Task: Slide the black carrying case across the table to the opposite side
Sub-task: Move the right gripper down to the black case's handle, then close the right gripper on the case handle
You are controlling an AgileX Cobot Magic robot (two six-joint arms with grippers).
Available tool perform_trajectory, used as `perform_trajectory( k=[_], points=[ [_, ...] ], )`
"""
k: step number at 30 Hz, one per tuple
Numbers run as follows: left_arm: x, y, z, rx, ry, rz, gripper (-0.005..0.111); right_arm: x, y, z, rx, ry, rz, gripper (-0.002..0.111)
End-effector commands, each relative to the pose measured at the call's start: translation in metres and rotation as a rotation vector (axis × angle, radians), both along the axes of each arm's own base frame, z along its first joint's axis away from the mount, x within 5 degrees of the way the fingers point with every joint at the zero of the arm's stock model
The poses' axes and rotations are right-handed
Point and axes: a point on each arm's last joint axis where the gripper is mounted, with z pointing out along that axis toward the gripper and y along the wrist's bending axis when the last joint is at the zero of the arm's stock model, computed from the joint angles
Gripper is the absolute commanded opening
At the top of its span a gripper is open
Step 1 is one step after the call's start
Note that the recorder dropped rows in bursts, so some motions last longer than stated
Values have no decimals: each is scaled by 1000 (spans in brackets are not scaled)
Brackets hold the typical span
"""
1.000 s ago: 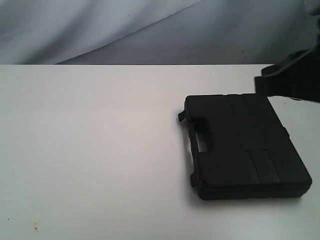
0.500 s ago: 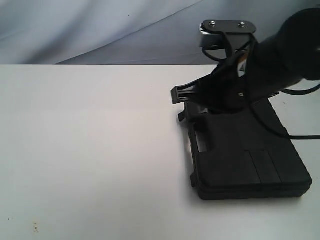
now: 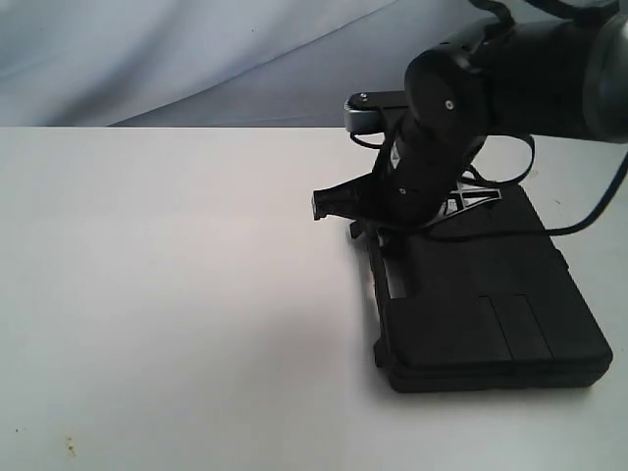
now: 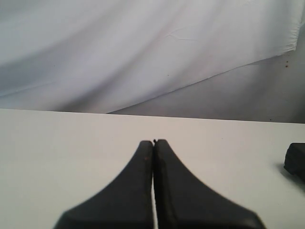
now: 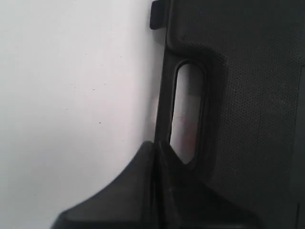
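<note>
The matte black case [image 3: 491,304] lies flat on the right side of the white table [image 3: 177,294], its cut-out handle [image 3: 395,280] facing left. My right arm reaches in from the upper right, over the case's far left corner. My right gripper [image 3: 322,204] hangs shut, holding nothing. In the right wrist view its tip [image 5: 155,143] lines up with the outer bar of the handle [image 5: 187,109] on the case [image 5: 257,95]. My left gripper [image 4: 154,141] is shut over bare table [image 4: 57,143] and does not show in the exterior view.
A grey-white cloth backdrop [image 3: 196,59] hangs behind the table's far edge. A cable [image 3: 589,221] trails from the right arm over the case. A dark corner [image 4: 295,160] shows at the edge of the left wrist view. Small specks [image 3: 69,446] mark the table's front left.
My right arm has swung in from the right edge, moving left and lower over the case's handle end. The case has not moved.
</note>
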Motion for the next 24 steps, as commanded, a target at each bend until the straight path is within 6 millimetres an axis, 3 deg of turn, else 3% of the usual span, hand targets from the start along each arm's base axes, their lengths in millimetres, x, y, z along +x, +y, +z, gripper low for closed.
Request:
perform_trajectory(
  k=[1, 13, 19, 24],
  points=[
    [0, 0, -1, -5, -2, 5, 1, 9, 4, -8, -41, 22, -17, 0],
    [0, 0, -1, -5, -2, 5, 1, 32, -13, -29, 33, 146, -40, 1],
    [0, 0, -1, -5, -2, 5, 1, 34, -12, -31, 38, 127, -36, 31],
    [0, 0, -1, -5, -2, 5, 1, 36, -12, -37, 28, 134, -38, 32]
  ],
)
